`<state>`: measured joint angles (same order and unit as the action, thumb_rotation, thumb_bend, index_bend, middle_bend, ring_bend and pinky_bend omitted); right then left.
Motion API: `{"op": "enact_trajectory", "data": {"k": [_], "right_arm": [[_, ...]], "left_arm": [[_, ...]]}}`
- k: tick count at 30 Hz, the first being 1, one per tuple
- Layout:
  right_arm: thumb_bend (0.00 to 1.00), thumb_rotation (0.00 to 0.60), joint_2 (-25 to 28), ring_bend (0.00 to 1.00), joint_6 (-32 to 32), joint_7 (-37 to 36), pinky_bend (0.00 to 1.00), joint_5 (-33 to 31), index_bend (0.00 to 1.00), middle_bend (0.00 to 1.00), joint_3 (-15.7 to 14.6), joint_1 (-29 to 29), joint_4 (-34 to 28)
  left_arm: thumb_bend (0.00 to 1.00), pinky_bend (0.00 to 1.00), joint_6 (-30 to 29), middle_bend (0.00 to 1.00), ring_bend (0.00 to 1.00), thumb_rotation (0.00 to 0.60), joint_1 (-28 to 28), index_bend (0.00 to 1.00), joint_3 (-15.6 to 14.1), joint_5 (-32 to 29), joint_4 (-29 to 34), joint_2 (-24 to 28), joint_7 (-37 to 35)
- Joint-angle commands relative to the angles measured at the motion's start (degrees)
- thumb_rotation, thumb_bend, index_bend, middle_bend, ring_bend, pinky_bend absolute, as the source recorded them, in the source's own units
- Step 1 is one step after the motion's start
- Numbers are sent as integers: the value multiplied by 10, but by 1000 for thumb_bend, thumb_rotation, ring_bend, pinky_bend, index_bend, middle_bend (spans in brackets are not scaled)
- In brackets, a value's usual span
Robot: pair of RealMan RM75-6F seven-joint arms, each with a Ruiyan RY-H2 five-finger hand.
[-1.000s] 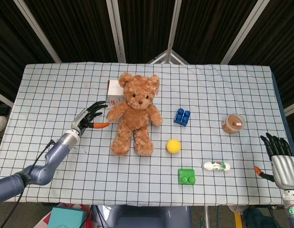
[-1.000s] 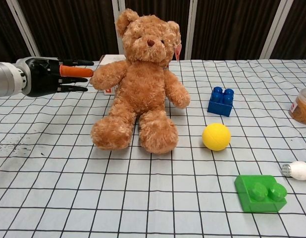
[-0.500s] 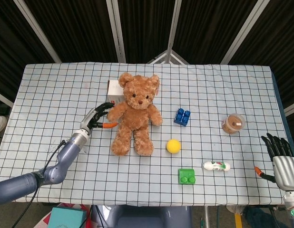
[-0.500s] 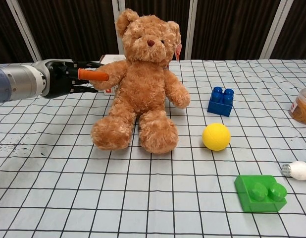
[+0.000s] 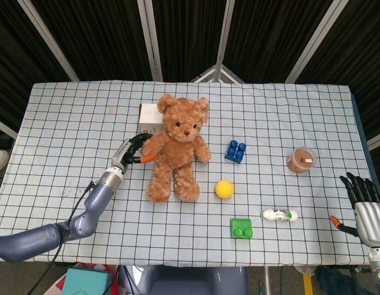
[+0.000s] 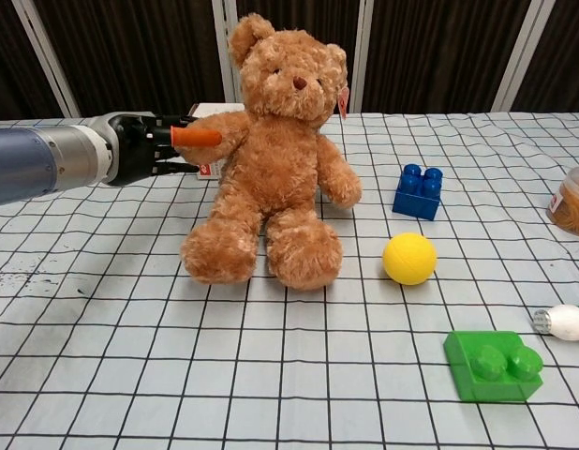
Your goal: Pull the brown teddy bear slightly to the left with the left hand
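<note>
The brown teddy bear [image 5: 176, 146] [image 6: 275, 159] sits upright in the middle of the checked table [image 5: 67, 123], leaning a little to the right. My left hand [image 5: 132, 152] [image 6: 144, 148] is at the bear's arm on its left side. Its dark fingers curl over the top of that arm and the orange-tipped thumb lies against the front, so the arm is pinched between them. My right hand [image 5: 364, 208] hovers at the table's near right corner, fingers spread, holding nothing, far from the bear.
A white box [image 5: 148, 117] stands just behind the bear. Right of the bear lie a blue brick [image 5: 235, 150], a yellow ball [image 5: 224, 188], a green brick [image 5: 241, 228], a white bottle [image 5: 280, 214] and a brown-filled cup [image 5: 301, 160].
My left hand moved right from beside the bear and closed around its arm. The bear has shifted and tilted slightly to the right. The right hand stayed put.
</note>
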<state>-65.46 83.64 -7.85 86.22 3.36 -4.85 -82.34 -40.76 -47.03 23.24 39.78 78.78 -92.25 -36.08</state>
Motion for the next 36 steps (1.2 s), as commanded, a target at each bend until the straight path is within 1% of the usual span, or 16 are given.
{"op": "enact_trajectory", "data": {"k": [1,11,18,23,27,32,36], "right_arm": [[209,600,0,29,0,-2,0,0,0,17,0,0,1],[208,600,1,29,-3,-3,0,-1,0,17,0,0,1],[208,600,0,29,-4,-1,0,-3,0,17,0,-1,1],[209,600,0,29,-4,0,0,-3,0,17,0,-1,1],[208,600,0,29,-5,0,0,-2,0,17,0,-1,1],[209,600,0,29,-3,-2,0,-2,0,17,0,-1,0],[209,600,0,29,-3,-1,0,-1,0,17,0,0,0]], "left_arm": [[444,95,-22,372,12,600,4,346,10,-14,-4,-14,10],[478,95,-53,395,17,600,2,374,23,-78,-5,-32,63],[507,96,-69,417,25,600,3,400,30,-103,-3,-39,95],[514,96,-80,426,27,600,8,409,42,-107,2,-42,105],[517,96,-93,464,47,600,13,447,50,-98,13,-42,112],[516,96,-103,490,49,600,20,479,44,-96,5,-48,127],[520,97,-103,518,53,600,23,514,40,-101,-24,-59,141]]}}
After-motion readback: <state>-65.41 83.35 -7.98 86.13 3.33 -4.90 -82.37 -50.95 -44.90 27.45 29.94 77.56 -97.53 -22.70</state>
